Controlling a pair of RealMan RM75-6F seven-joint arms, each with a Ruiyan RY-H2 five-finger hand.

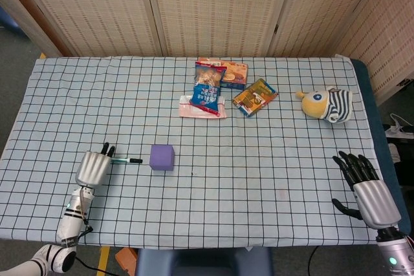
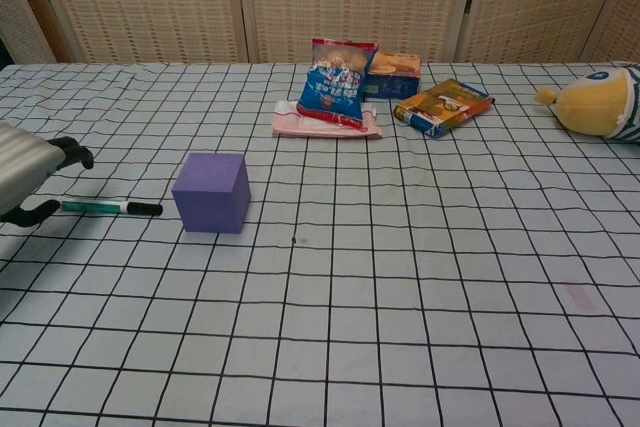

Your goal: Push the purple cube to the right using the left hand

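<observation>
The left hand (image 1: 94,167) sits in the lower left of the head view, its silver back facing up and its dark fingers (image 1: 107,150) pointing toward the top of the frame, holding nothing. Its slim forearm runs down to the bottom left corner. In the chest view the same hand (image 2: 30,180) enters at the left edge (only partly seen). The right hand (image 1: 366,187) is in the lower right of the head view, fingers spread and empty.
</observation>
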